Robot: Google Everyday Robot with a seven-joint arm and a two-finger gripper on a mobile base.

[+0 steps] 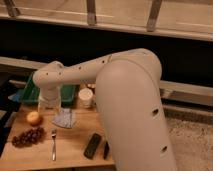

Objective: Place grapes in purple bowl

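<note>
The grapes [27, 136], a dark red-purple bunch, lie on the wooden table [75, 137] at its front left. The purple bowl is hidden behind my big white arm [125, 100], which reaches across from the right. My gripper [48, 106] hangs below the wrist at the left. It is over the table's back left part, just right of the round orange-yellow fruit [34, 118], and above and to the right of the grapes.
A green tray [30, 93] stands at the back left, with a white cup [86, 97] to its right. A blue-grey packet [65, 119] lies mid-table and a fork [53, 145] lies right of the grapes. Two black objects [93, 146] lie front centre.
</note>
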